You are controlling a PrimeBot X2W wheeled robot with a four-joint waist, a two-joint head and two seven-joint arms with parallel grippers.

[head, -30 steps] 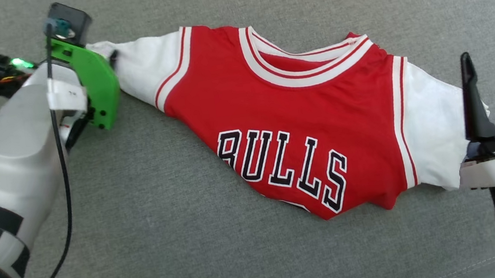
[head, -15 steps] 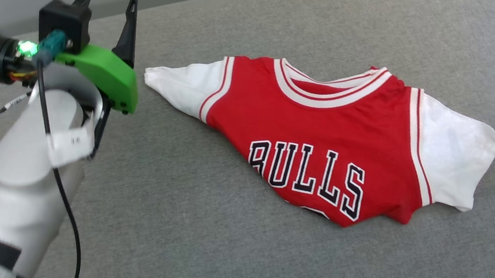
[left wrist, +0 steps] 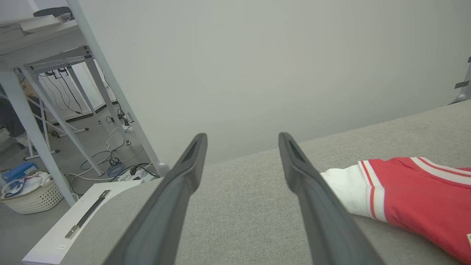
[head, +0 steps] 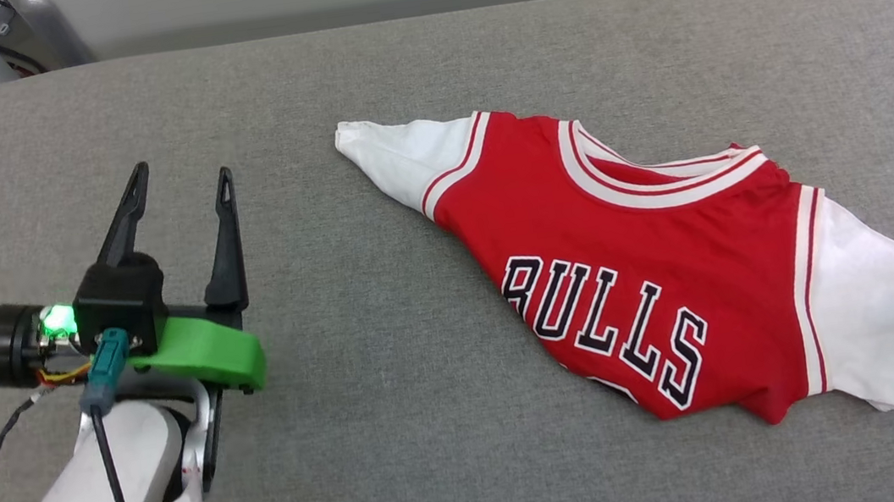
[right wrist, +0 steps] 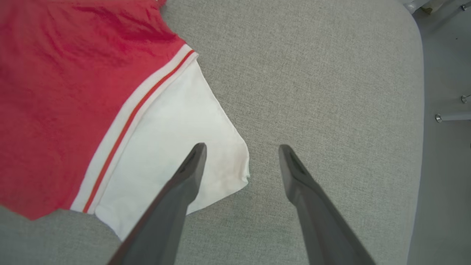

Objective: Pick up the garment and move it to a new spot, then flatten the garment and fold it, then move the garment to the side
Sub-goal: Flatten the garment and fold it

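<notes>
Padded surface (head: 400,427): grey woven cloth, flat and broad, with a rounded corner at the far left.
Garment (head: 608,240): thin red jersey knit with white short sleeves. It lies right of centre on the padded surface, front side up and lightly rumpled, drawn out into a long slanted shape.
Long axis: sleeve tip to sleeve tip, on a diagonal from far left to near right; the neck opening faces the far edge, and the lower body is tucked under along the near edge.
Left gripper (head: 181,173): two long, dark, tapering fingers spread wide with nothing between them. They point away from the robot, well to the left of the garment.
Right gripper (right wrist: 241,148): fingers likewise spread – one over the white sleeve end, the other over bare grey cloth; whether they touch, I cannot tell.
Far sleeve (head: 409,153): white, narrowing to a point.
Near sleeve (head: 871,301): white, wider, faintly marked near its hem.
Lettering (head: 610,325): black block "BULLS" edged in white, slanting down to the right.
Collar (head: 652,187): ribbed white band with red stripes – a curved V.
</notes>
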